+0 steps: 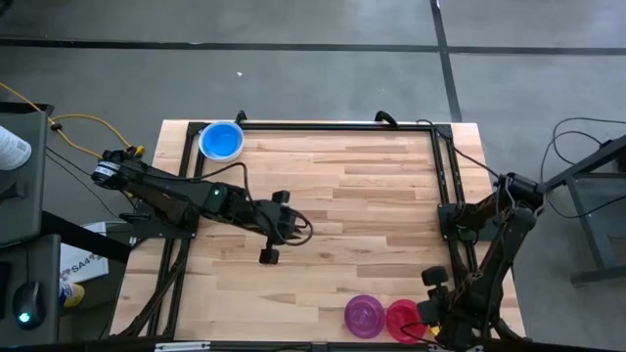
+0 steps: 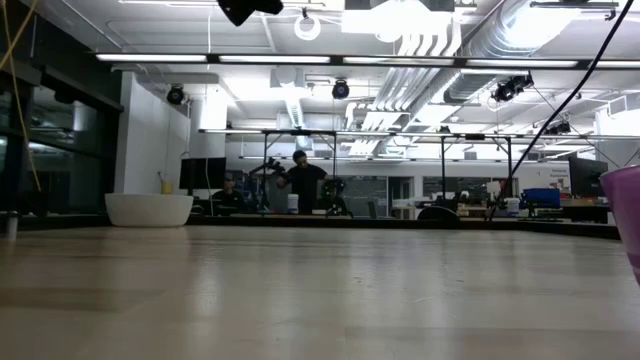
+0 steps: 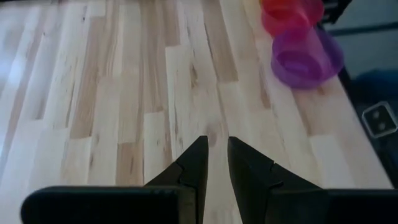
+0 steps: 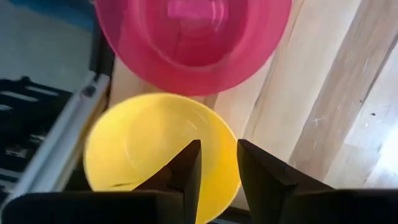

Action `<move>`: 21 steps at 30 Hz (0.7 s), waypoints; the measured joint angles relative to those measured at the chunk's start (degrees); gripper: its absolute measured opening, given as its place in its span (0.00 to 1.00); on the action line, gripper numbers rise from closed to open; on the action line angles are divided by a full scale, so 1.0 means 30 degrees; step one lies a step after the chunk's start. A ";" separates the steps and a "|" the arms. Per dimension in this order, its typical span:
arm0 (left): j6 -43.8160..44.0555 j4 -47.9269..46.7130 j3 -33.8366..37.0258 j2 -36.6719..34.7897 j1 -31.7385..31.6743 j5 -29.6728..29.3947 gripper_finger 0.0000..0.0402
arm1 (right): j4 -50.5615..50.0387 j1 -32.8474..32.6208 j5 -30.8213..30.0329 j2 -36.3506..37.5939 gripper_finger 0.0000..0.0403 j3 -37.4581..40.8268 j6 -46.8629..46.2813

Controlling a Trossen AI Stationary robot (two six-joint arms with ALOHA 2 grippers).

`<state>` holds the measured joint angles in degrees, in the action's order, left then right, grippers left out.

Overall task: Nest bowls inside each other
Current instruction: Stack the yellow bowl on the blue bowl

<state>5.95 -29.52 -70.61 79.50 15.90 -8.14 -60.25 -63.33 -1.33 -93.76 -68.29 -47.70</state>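
A red bowl (image 4: 193, 43) and a yellow bowl (image 4: 143, 149) sit side by side at the table's near right corner. A purple bowl (image 1: 364, 316) stands just left of the red one (image 1: 401, 318). My right gripper (image 4: 219, 146) points down over the yellow bowl, open. One finger is over the bowl's inside and the other over its rim. The blue bowl (image 1: 221, 140) rests at the far left corner and looks pale from the side (image 2: 150, 208). My left gripper (image 3: 213, 142) hovers over the bare mid-left table (image 1: 305, 231), open a little with nothing between its fingers.
The yellow bowl lies right at the table's edge, next to a black frame rail (image 4: 56, 124). Black rails (image 1: 445, 176) run along the table's right and far sides. Bare wood (image 1: 372, 205) fills the table's middle. People stand in the room beyond the table (image 2: 300, 180).
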 joint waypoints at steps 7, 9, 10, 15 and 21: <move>0.0672 0.1116 -0.0006 0.0346 0.0180 -0.0048 0.15 | -0.0196 -0.0531 -0.0050 -0.0596 0.24 0.0000 0.0633; 0.0767 0.1249 -0.0028 0.0613 0.0246 -0.0092 0.15 | -0.0181 -0.0777 -0.0077 -0.0796 0.24 0.0000 0.0868; 0.0863 0.1167 0.0017 0.0755 0.0361 -0.0089 0.15 | -0.0174 -0.0886 -0.0103 -0.0904 0.24 0.0000 0.0910; 0.1590 0.1501 0.0007 0.1431 0.0853 -0.0124 0.15 | -0.0144 -0.1203 -0.1153 -0.1360 0.24 0.0000 0.0530; 0.1947 0.1793 0.0000 0.1955 0.1237 -0.0166 0.15 | -0.0184 -0.1101 -0.2663 -0.1360 0.24 0.0000 0.0296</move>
<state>11.79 -24.14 -70.61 85.36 19.61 -8.64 -60.81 -66.63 -9.32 -97.84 -68.29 -46.81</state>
